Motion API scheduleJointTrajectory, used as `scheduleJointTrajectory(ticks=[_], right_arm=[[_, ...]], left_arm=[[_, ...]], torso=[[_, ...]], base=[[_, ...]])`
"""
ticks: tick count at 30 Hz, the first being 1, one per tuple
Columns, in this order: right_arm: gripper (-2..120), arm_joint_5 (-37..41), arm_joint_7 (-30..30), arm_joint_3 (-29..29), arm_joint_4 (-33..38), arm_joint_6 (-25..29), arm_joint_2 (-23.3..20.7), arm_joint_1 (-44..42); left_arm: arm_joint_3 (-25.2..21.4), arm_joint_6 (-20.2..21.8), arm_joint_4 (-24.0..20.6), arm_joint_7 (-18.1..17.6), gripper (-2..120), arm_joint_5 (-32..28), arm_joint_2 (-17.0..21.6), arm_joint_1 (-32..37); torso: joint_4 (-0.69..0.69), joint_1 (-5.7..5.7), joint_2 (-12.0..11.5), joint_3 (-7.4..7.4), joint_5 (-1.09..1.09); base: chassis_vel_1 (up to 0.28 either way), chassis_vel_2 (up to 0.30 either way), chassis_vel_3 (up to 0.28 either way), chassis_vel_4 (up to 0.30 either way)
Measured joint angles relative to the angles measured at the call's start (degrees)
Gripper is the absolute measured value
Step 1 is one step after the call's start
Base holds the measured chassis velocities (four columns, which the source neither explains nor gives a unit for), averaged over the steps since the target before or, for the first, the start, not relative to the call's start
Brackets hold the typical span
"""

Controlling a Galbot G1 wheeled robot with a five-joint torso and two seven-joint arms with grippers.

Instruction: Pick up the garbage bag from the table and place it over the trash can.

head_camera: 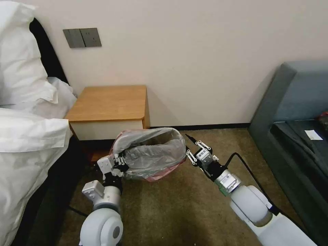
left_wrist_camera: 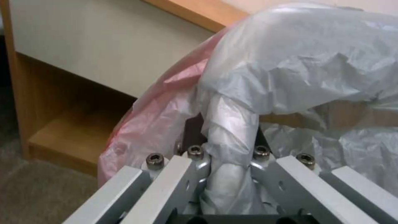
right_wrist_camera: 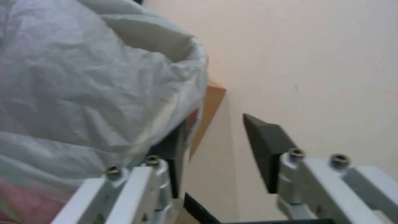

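Carpeted floor between a white-made bed and a grey sofa holds the scene, with the left gripper (head_camera: 119,164) at about 8 o'clock of the garbage bag (head_camera: 152,152), clamped tight on a twisted rope of its grey film, and the right gripper (head_camera: 194,150) at 3 o'clock, spread wide and gripping nothing, one finger just against the plastic. The bag already drapes the trash can, hidden beneath it, at 5 o'clock of the table (head_camera: 107,102). With only one side pinched, a pull could tear the thin film, drag the light bin, or slip the pinkish-red edge off the rim.
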Motion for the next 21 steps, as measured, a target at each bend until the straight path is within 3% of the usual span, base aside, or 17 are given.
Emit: scheduleJointTrajectory(ticks=[14,21], right_arm=[[96,0.26,2.20,1.21,-0.79,1.88,3.63,2.37],[100,-1.24,1.79,1.39,-2.52,2.67,3.99,3.63]], left_arm=[[0.34,0.21,2.09,-0.09,5,0.13,0.30,-0.51],[0.78,-0.28,2.34,0.47,5,1.49,0.39,0.40]], torso=[[0.00,0.00,0.00,0.00,0.00],[0.00,0.00,0.00,0.00,0.00]], base=[[0.000,0.000,0.000,0.000],[0.000,0.000,0.000,0.000]])
